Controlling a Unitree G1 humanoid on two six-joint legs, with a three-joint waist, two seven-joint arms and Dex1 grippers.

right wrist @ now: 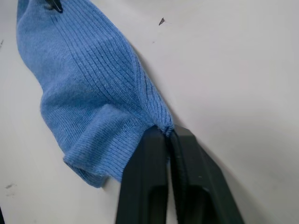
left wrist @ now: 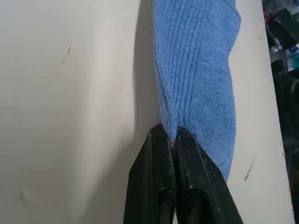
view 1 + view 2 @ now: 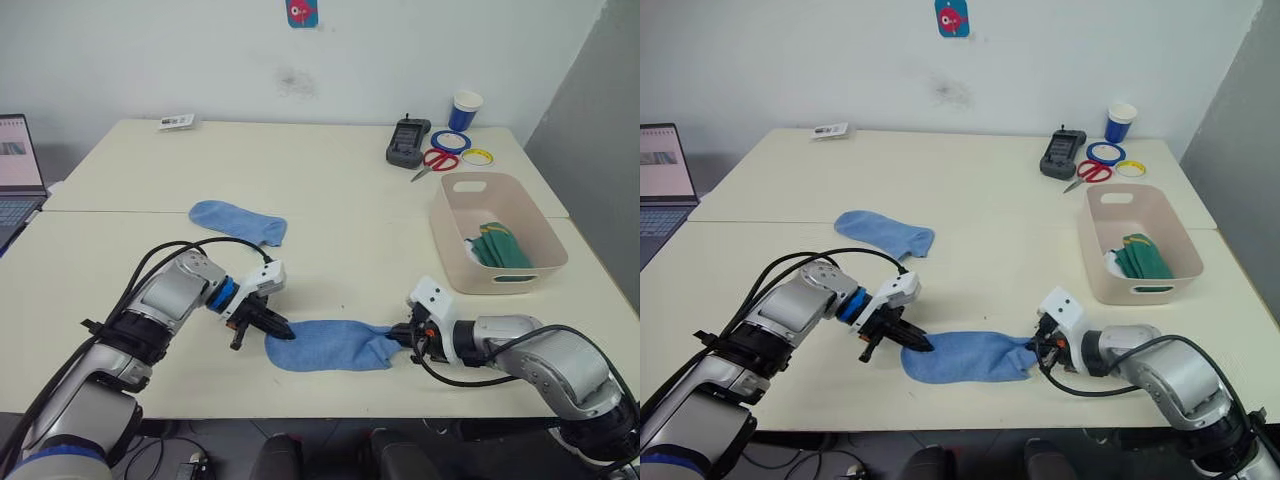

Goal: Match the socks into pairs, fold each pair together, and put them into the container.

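Light blue sock (image 3: 330, 357) stretched flat on near bench (image 3: 350, 200), left gripper (image 3: 283, 331) pinching its left end, right gripper (image 3: 397, 337) clamped on its right end, container (image 3: 540, 232) contents partly hidden behind rim.

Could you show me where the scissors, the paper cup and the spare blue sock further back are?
scissors (image 3: 437, 159): left eye view, on the red handles.
paper cup (image 3: 465, 110): left eye view, on its blue side.
spare blue sock (image 3: 236, 221): left eye view, on its middle.
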